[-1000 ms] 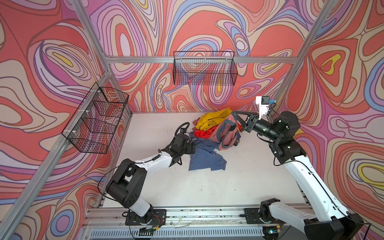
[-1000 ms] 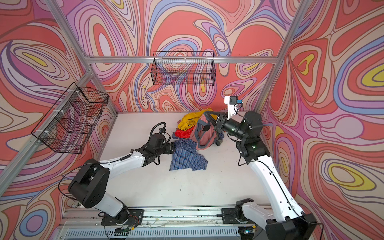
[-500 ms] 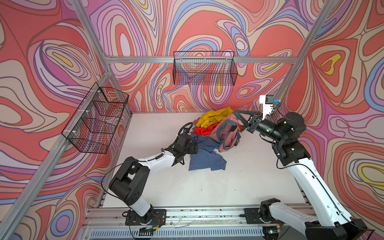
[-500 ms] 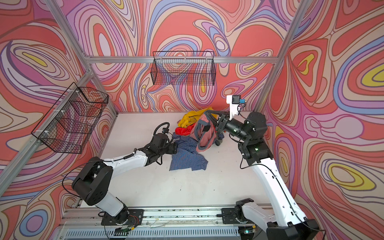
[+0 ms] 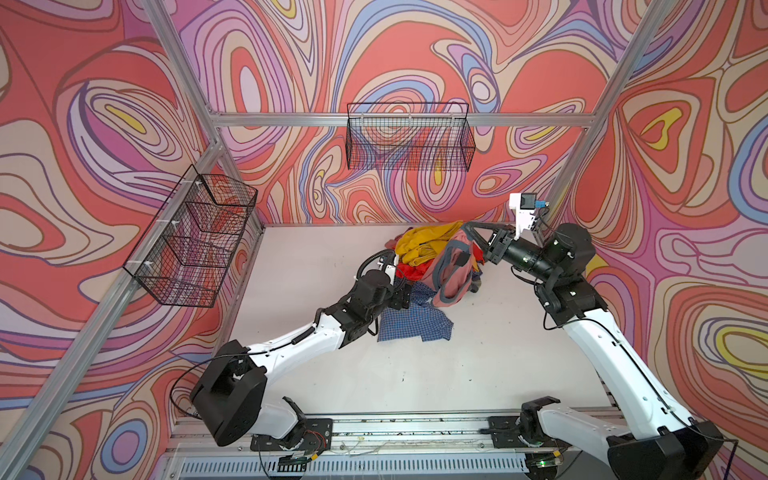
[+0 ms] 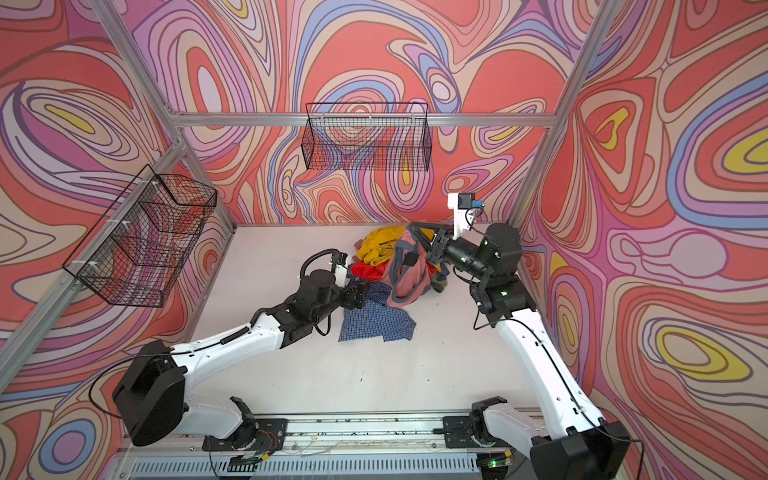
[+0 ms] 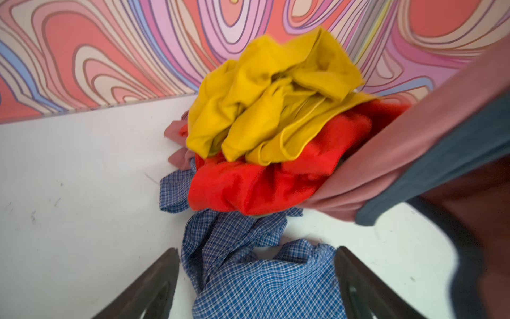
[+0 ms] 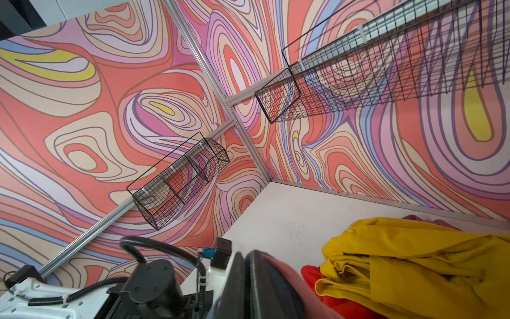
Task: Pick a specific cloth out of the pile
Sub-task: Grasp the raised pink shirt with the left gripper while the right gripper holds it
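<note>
Lifting the cloth (image 5: 455, 270) away from the pile (image 5: 417, 259) is the step in hand. In both top views the right end effector (image 5: 471, 227), pressed together on the upper edge of the cloth (image 6: 409, 272), holds it raised at the 3 o'clock side of the pile, toward 12 o'clock on the counter (image 5: 316, 270). The pink fabric hangs in a long loop with its grey trim band showing. Its lower end reaches down to the checked shirt (image 5: 411, 326), so whether it is fully free cannot be told. The left end effector (image 5: 405, 291) sits low at the 9 o'clock side of the pile, jaws spread and holding nothing. In the left wrist view its fingers (image 7: 150, 287) frame the checked shirt (image 7: 262, 281), with the red garment (image 7: 248, 187) and yellow garment (image 7: 270, 91) heaped beyond. The task is judged well advanced, since the wanted item is gripped. The next move calls for bringing the left end effector to the hanging cloth while the right one holds it up about where it is.
</note>
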`<state>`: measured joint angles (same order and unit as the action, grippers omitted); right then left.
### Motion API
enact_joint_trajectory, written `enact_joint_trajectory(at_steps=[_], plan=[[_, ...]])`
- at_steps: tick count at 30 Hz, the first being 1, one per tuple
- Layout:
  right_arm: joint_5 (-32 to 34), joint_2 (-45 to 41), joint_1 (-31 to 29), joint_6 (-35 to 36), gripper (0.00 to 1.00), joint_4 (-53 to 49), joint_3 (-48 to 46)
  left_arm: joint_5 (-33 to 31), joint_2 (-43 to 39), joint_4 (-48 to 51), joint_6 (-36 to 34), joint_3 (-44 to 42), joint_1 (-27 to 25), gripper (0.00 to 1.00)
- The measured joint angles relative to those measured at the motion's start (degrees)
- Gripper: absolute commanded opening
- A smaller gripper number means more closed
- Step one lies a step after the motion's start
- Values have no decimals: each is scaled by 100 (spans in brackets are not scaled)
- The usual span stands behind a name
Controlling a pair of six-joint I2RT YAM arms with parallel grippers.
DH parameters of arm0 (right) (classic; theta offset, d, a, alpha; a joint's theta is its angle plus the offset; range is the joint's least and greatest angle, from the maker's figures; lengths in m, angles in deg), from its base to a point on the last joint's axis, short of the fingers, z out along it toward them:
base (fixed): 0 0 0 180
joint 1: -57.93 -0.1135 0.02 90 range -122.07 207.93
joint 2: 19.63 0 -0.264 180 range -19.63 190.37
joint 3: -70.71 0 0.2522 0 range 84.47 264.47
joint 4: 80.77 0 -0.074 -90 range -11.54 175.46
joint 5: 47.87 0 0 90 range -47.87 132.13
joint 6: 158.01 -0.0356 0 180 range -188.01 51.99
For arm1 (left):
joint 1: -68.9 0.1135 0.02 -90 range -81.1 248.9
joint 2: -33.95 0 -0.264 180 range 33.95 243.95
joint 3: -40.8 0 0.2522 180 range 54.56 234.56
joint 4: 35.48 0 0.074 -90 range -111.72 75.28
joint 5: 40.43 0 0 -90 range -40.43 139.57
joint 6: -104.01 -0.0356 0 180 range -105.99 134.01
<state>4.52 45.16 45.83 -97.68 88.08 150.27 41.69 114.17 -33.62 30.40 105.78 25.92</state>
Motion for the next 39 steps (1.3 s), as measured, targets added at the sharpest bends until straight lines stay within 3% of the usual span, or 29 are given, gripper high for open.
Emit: enact_joint_trajectory(at_steps=[8, 16, 27, 30, 35, 39], plan=[[188, 249, 0, -155, 0, 162, -286, 1154, -4, -111, -2, 400, -52, 85], [236, 262, 0, -245, 0, 313, -343, 2337, 730, -144, 4, 1488, -57, 75], [299, 269, 0, -284, 0, 337, -348, 2841, 1537, 208, 13, 2214, -175, 63], [313, 295, 0, -302, 0, 343, -348, 2800, 1652, 278, 22, 2347, -214, 47], [361, 321, 0, -295, 0, 313, -348, 2647, 1786, 319, 72, 2516, -232, 3], [608, 321, -2, -229, 0, 92, -339, 2603, 1790, 398, 81, 2566, -234, 0]])
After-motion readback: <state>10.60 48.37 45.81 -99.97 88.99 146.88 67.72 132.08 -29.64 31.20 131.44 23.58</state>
